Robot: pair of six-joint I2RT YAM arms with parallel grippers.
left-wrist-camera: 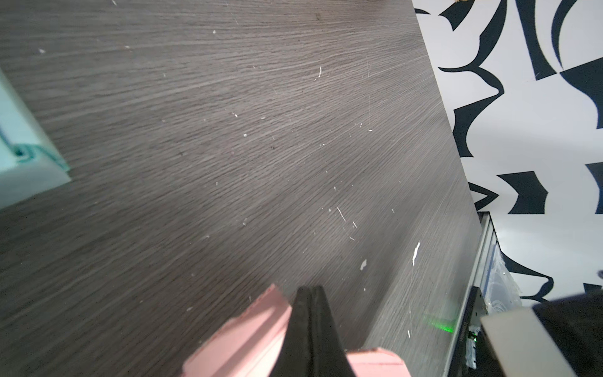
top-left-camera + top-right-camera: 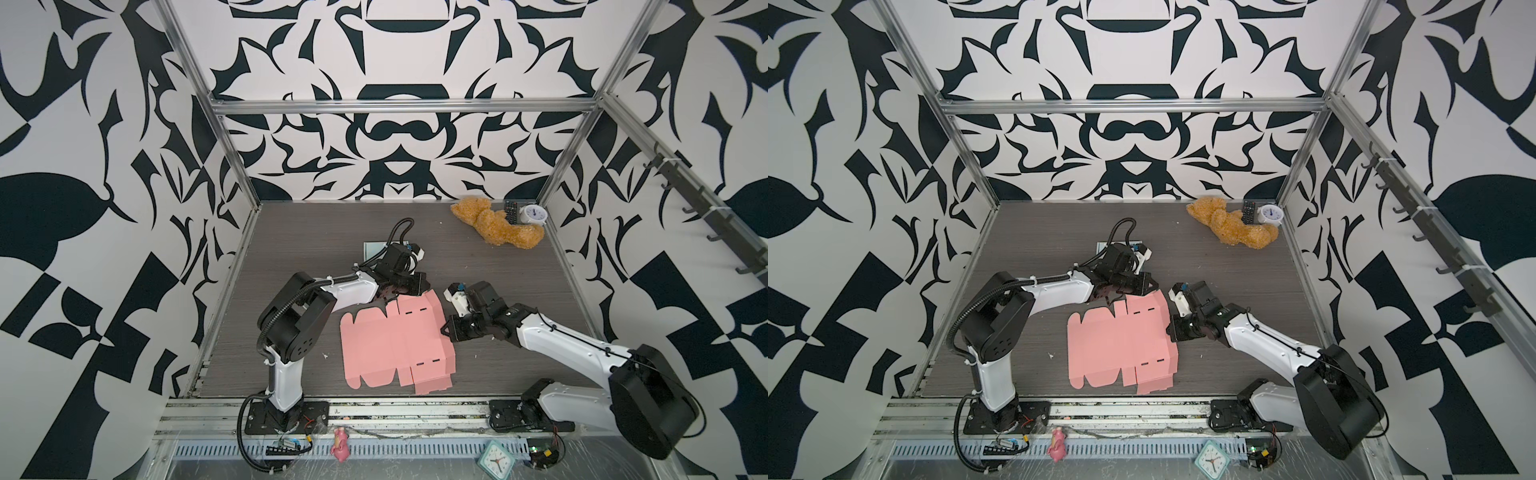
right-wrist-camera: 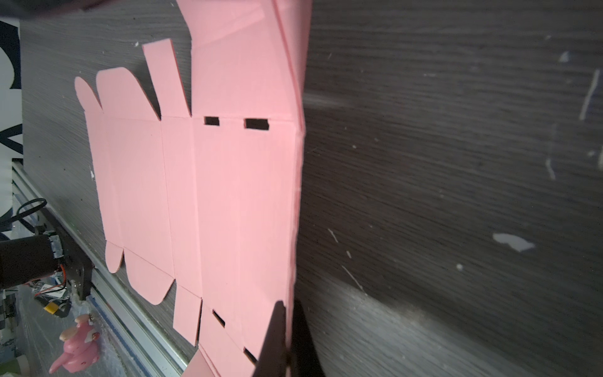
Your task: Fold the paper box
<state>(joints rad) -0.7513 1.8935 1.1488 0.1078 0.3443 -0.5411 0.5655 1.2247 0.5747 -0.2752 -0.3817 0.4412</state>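
The pink paper box (image 2: 395, 345) lies mostly flat on the dark wood table in both top views (image 2: 1121, 345), its flaps spread and its right-hand panel folded up. My right gripper (image 2: 445, 330) is at that raised right edge. In the right wrist view it (image 3: 288, 302) is shut, with the pink edge (image 3: 212, 196) passing between the fingers. My left gripper (image 2: 423, 286) is at the box's far right corner. In the left wrist view its fingers are shut on the pink card (image 1: 248, 333), which shows on both sides of them.
A tan teddy bear (image 2: 494, 226), a black remote (image 2: 511, 212) and a white alarm clock (image 2: 534, 215) sit at the back right corner. A pale teal flat object (image 2: 372, 249) lies behind the left wrist. A pink toy (image 2: 340, 444) and a teal clock (image 2: 496, 459) are on the front rail.
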